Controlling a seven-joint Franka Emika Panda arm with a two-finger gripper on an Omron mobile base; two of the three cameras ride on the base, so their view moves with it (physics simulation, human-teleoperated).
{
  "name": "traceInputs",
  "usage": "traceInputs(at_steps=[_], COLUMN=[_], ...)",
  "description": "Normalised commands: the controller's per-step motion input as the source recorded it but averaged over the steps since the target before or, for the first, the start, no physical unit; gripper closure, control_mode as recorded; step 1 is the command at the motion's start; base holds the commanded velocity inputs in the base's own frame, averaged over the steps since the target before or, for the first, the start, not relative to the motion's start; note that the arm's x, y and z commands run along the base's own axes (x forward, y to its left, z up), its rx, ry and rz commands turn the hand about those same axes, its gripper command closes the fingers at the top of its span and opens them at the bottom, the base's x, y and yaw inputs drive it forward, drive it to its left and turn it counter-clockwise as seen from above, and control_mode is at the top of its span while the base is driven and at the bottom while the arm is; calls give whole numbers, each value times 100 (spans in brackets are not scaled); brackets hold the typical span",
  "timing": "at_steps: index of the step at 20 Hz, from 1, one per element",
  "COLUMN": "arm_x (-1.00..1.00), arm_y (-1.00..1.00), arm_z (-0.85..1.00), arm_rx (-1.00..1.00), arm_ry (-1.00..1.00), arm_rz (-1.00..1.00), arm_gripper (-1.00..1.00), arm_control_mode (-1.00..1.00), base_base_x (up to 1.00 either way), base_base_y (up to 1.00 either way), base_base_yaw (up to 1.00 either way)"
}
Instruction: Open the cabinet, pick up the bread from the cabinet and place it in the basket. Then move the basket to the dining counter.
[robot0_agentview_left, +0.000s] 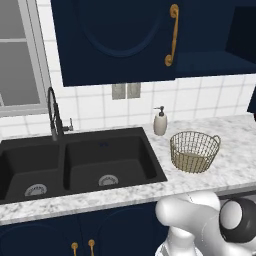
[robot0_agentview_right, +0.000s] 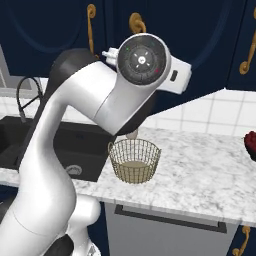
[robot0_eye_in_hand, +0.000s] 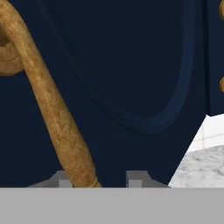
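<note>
The robot's gripper (robot0_eye_in_hand: 99, 178) sits close against a door of the navy wall cabinet (robot0_eye_in_hand: 131, 65), its two finger tips spread to either side of the middle of the door's long curved brass handle (robot0_eye_in_hand: 57, 113); they straddle the handle, though whether they press on it cannot be told. In the left base view the cabinet's right side looks open, showing a dark interior. Below, the wire basket (robot0_agentview_left: 194, 151) stands on the marble worktop (robot0_agentview_left: 235, 150), just right of the black double sink (robot0_agentview_left: 75, 162) and near a white soap dispenser (robot0_agentview_left: 160, 121). The white arm (robot0_agentview_right: 75, 130) rises in front of the cabinet.
</note>
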Motion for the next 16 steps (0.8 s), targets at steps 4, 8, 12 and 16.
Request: traceInputs(at_steps=[4,8,12,16], arm_x=[-12,-66,-95,-69], arm_y=[-3,3,56,100], arm_z=[-1,0,0,-3], arm_rx=[0,-2,-19,-34], arm_ry=[3,1,0,21], arm_rz=[0,-4,-13,-24], arm_gripper=[-100,-100,-100,-100], arm_control_mode=[-100,-100,-100,-100], base_base_x=[0,0,0,0], base_base_y=[0,0,0,0], base_base_yaw=[0,0,0,0])
